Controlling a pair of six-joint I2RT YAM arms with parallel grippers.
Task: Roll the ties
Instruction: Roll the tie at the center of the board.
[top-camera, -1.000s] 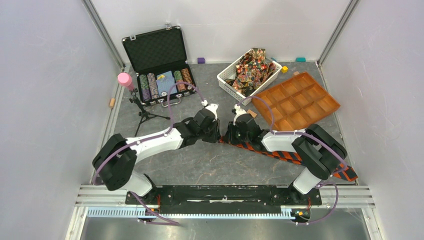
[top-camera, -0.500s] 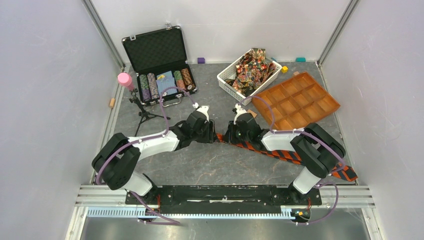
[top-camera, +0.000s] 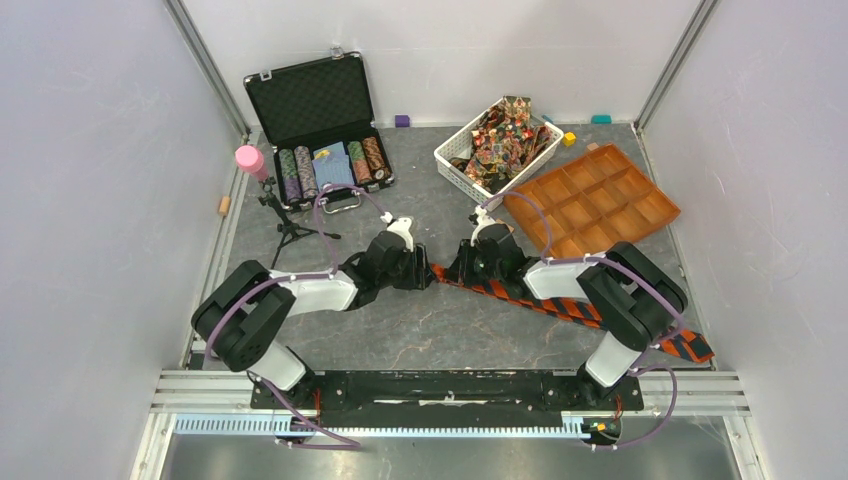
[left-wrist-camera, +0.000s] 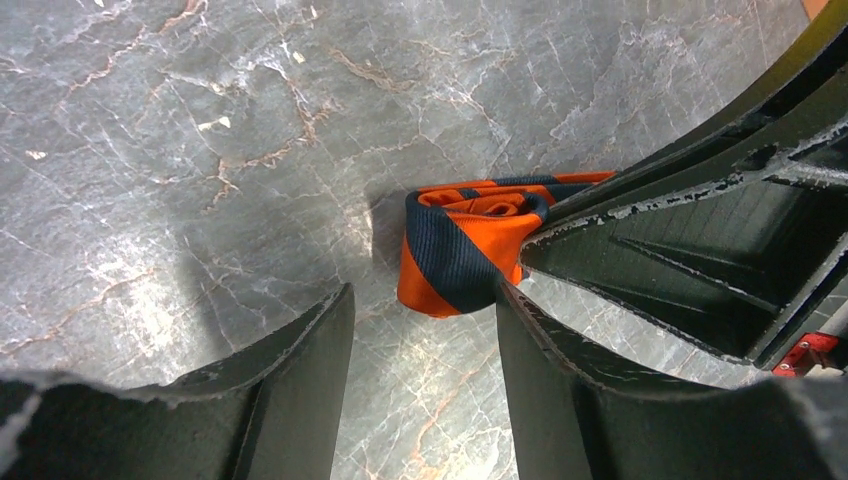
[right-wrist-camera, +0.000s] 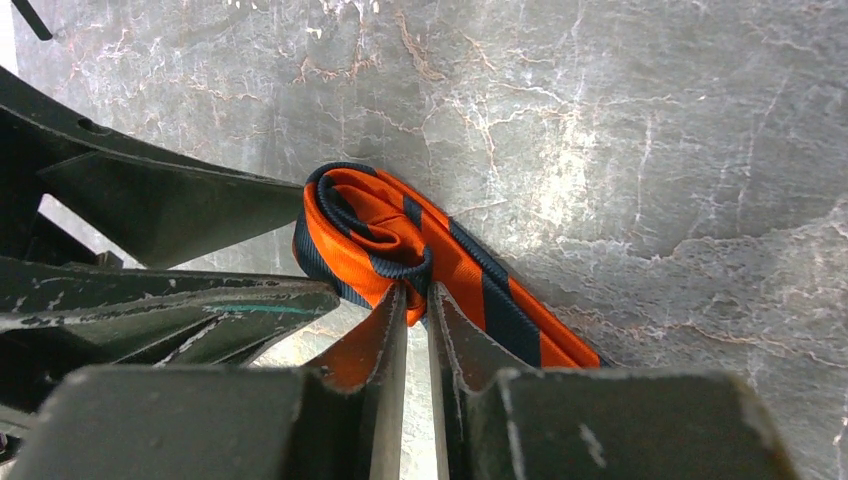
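- the striped tie is laid diagonally on the table, from mid-surface toward the near right corner. only the mid-surface end is coiled, into a small loose rolled end; most of the length is left flat.
- the rolled end is pinched by the right gripper, with its fingers pressed nearly together on a fabric layer at the coil.
- the left gripper is spread wide and nothing is gripped; the coil is seen just ahead between its fingers, and one finger seems to be touching its side.
- risk: the coil is held at one spot only, so it may be sprung open or skewed if the pinch is eased before the left fingers are closed.
- risk: the slick-looking fabric may be slid along the smooth surface rather than turned, so the roll may be telescoped.
- the other ties are heaped in the white basket near the far edge.
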